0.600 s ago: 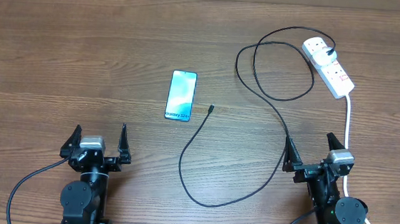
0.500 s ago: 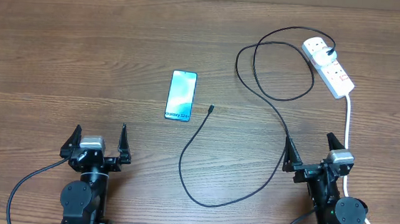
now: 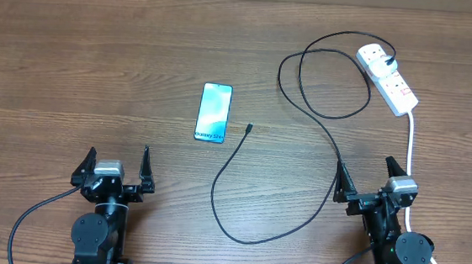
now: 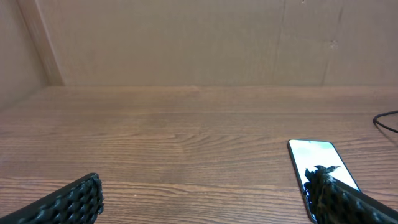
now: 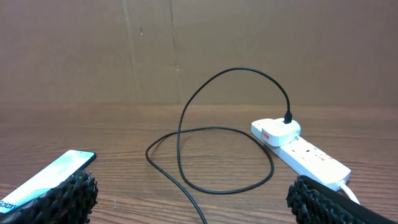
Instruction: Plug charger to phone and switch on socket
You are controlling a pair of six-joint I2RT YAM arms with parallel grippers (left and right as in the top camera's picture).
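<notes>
1. Both grippers hang spread wide and empty at the near edge of the table (image 3: 57,50): the left gripper (image 3: 118,158) and the right gripper (image 3: 364,172) hold nothing, so I judge no step as started.
2. The phone (image 3: 213,112) lies flat mid-table, screen up. The charger (image 3: 213,193) snakes across the wood, with its plug tip (image 3: 249,129) just beside the phone's near right corner, not touching it.
3. That tip is tiny and lies flat. If my pinch comes in off-centre, it may skate away or twist, and the plug will then meet the port at an angle.
4. Nothing braces the phone. If I push the tip in without the other hand steadying it, I expect the phone to slide.
5. The cable runs right beside the right gripper's inner finger (image 3: 340,172). Moving that arm carelessly could snag the loop and drag the tip.
6. The charger's far end sits in the socket (image 3: 390,77), far right. Hauling on the slack could tug that end loose or shift the strip.
7. The switches look small. A wide-open finger may hit the wrong one or shove the strip along its white cord (image 3: 410,146).
</notes>
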